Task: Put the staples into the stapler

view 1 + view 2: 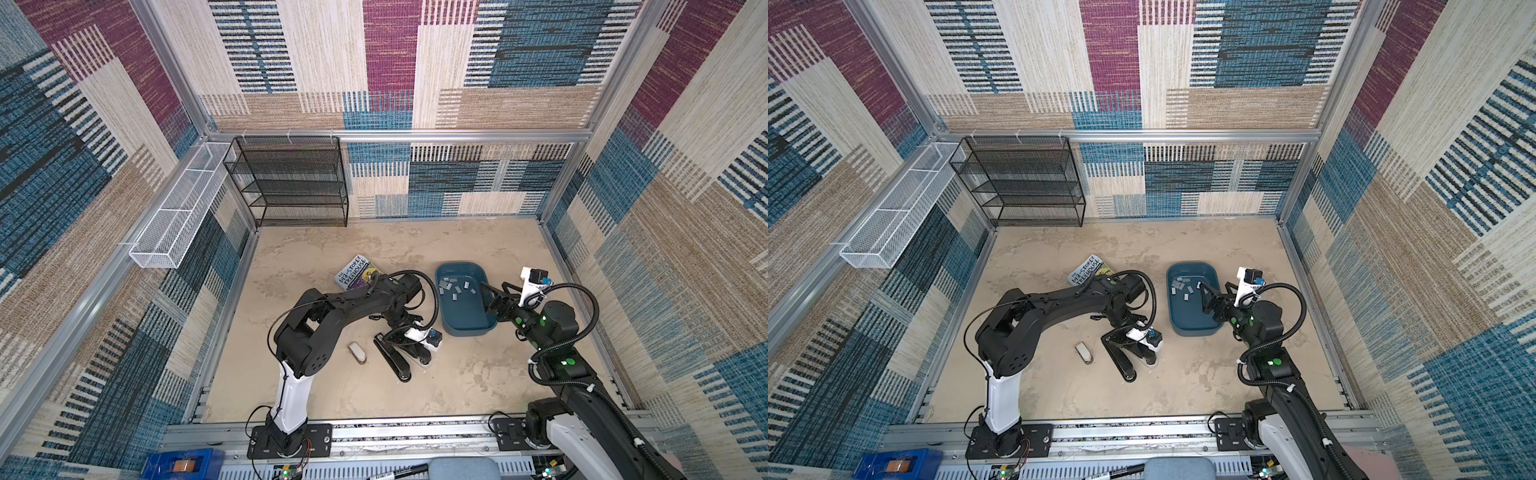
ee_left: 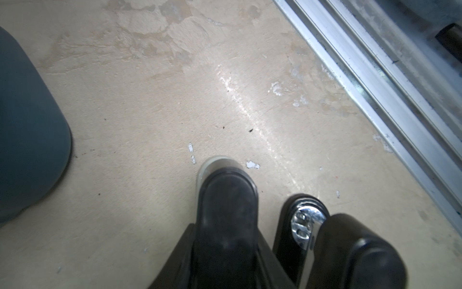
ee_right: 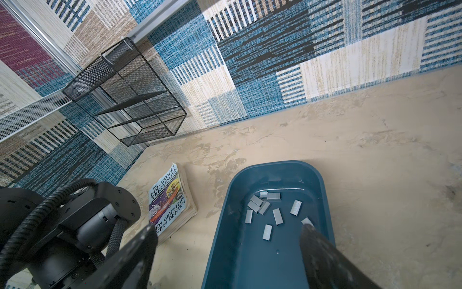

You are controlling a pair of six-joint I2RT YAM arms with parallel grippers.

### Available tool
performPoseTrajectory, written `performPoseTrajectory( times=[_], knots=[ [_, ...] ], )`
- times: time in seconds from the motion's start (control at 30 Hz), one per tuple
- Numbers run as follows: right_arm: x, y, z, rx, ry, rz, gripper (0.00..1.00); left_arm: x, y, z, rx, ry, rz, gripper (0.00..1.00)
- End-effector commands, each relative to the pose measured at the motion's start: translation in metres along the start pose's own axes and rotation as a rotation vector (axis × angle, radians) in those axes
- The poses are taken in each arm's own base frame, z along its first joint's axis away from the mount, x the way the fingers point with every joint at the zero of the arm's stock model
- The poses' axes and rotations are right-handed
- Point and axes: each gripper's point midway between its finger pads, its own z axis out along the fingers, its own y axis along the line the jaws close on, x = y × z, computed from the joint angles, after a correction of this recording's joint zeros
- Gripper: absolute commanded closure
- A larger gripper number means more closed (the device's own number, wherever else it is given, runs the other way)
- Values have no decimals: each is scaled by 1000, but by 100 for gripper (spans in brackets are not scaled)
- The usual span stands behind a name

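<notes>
Item: staples (image 3: 267, 210), lying loose in blue tray (image 3: 275, 165). My right claw (image 3: 228, 229) is hovering wide above them; flat strips may be skidding away or snapping under a pinch. My left claw (image 1: 403, 343) is sitting at the splayed stapler (image 1: 392, 359), partly open, and I cannot tell whether it is moving; a nudge might close it.

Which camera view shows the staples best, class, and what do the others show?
The right wrist view: the staples appear large and separate in the blue tub. Both top views show them as tiny grey flecks. The left wrist view shows none.
</notes>
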Motion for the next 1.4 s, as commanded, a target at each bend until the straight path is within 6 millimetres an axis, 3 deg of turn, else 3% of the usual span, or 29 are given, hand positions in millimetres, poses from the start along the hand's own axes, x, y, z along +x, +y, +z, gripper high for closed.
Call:
performPoseTrajectory(
  times=[0.0, 0.07, 0.17, 0.27, 0.33, 0.43, 0.57, 0.7, 0.97, 1.2, 1.37],
  knots=[
    [-4, 6, -1, -28, -19, -6, 9, 1, -3, 0, 16, -2, 15, 64],
    [-6, 7, -1, -30, -23, -7, 9, 1, -3, 1, 16, 2, 17, 66],
    [-5, 7, -1, -35, -22, -6, 9, 3, -2, 0, 14, 11, 22, 77],
    [-4, 10, -2, -54, -26, -7, 12, 3, -1, -2, 9, 13, 37, 100],
    [-1, 19, -2, -107, -28, -16, 18, 4, -2, -8, 6, 14, 49, 100],
    [12, 45, -4, -238, -40, -61, 25, -4, 1, -37, -41, -68, 76, 100],
    [39, 94, -7, -413, -53, -202, 30, -8, 13, -87, -174, -139, 74, 100],
    [70, 130, -14, -582, -41, -337, 39, -9, 16, -112, -233, -131, 57, 100],
    [118, 143, -4, -689, 75, -438, 44, -13, 6, -119, -228, -165, 51, 100],
    [126, 161, -4, -721, 76, -480, 44, -25, 1, -124, -232, -219, 48, 100],
    [133, 163, 11, -689, 120, -490, 48, -31, -1, -126, -237, -227, 56, 100]
  ],
)
